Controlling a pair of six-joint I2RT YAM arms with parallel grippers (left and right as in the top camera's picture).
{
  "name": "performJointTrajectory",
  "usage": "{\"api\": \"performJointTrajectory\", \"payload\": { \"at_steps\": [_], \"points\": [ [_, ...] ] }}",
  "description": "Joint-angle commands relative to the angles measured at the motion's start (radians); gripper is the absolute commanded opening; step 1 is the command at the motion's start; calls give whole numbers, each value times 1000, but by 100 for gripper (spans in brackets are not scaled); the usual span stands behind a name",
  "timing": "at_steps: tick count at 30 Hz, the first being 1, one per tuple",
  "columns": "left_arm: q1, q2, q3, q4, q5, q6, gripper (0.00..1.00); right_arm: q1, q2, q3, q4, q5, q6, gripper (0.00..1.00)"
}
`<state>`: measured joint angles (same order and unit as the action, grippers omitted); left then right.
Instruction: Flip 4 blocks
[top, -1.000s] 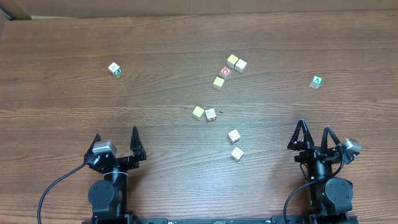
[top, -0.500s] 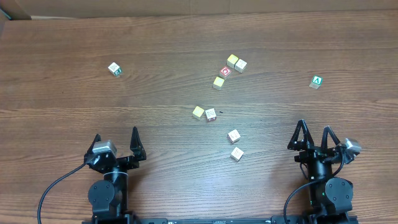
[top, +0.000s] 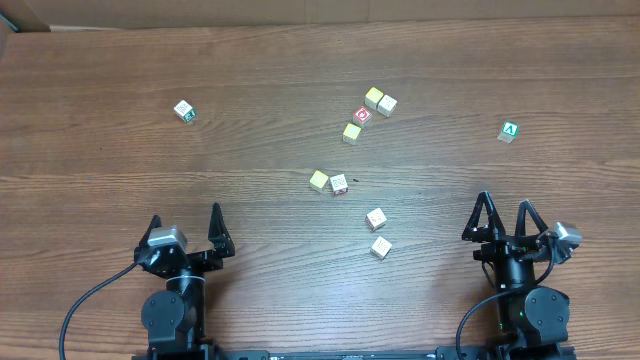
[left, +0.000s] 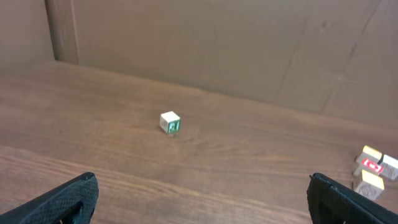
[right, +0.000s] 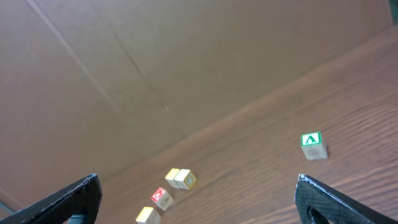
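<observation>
A dark brown wood-grain tabletop (top: 90, 170) is filling the view, and a wall of plain brown cardboard (left: 205, 43) is standing along its far edge. At the near left, the left gripper (top: 186, 217) is resting with its black fingers spread wide, holding nothing. Far beyond it a small white cube with green marks (top: 184, 110) is sitting alone, its print too small to read. Around mid-table four pale-wood blocks (top: 339, 184) are lying loose: a yellow-faced one (top: 319, 180) touching a cream one with brownish print, and two more cream ones nearer the arms. Further back, three yellowish cubes (top: 374, 97) are sitting close around a cube with a red-and-white ring face (top: 362, 115). To the right, a green-topped cube (top: 510, 131) is showing what looks like a green letter A on white. At the near right, the right gripper (top: 504, 206) is likewise gaping, empty.
</observation>
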<state>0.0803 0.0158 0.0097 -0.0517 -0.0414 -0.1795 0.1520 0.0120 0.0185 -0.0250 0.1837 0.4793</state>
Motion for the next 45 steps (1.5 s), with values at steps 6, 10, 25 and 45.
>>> {"api": "performJointTrajectory", "payload": {
  "at_steps": [6, 10, 25, 45],
  "points": [
    [5, -2, 6, 2, 235, 23, 100, 4, -1, 41, 32, -289, -153, 100],
    [5, 67, 55, -71, 242, 32, 100, 4, 74, 159, -150, -335, -244, 100],
    [-55, 1036, 951, -716, 198, 46, 100, 4, 908, 890, -721, -673, -240, 100],
    [-245, 1574, 1422, -1122, 278, 42, 100, 299, 1499, 1176, -1256, -662, -217, 100]
  ]
}}
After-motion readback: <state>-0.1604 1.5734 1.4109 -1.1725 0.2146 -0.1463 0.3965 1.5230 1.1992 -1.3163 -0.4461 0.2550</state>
